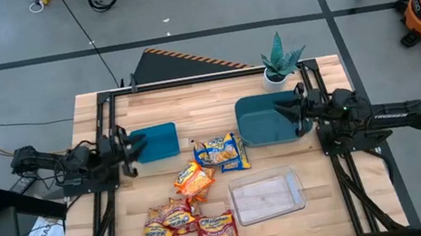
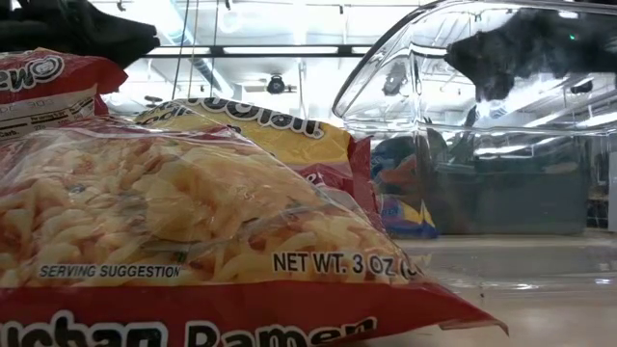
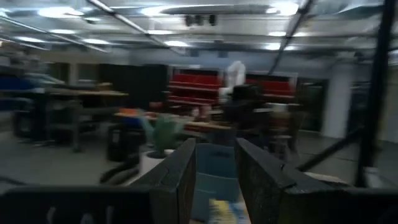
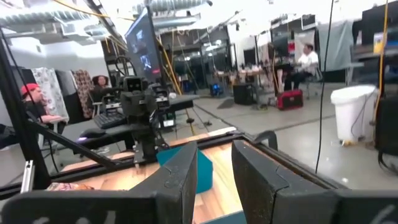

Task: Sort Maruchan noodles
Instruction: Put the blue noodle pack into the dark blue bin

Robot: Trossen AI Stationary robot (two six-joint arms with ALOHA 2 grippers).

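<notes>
Several Maruchan noodle packets lie flat on the wooden table: two blue-and-yellow ones (image 1: 221, 152) in the middle, an orange one (image 1: 194, 179) nearer, and red-and-yellow ones (image 1: 171, 218) by the near edge, which also fill the low view (image 2: 193, 222). My left gripper (image 1: 133, 145) hovers at the left teal bin's (image 1: 157, 141) left edge, open and empty, as the left wrist view (image 3: 214, 149) shows. My right gripper (image 1: 286, 110) hovers over the right teal bin (image 1: 261, 120), open and empty, as the right wrist view (image 4: 214, 149) shows.
A clear plastic container (image 1: 266, 193) stands near the table's near right and also shows in the low view (image 2: 482, 125). A potted plant (image 1: 279, 64) stands at the far edge behind the right bin. People sit at desks in the room beyond the table.
</notes>
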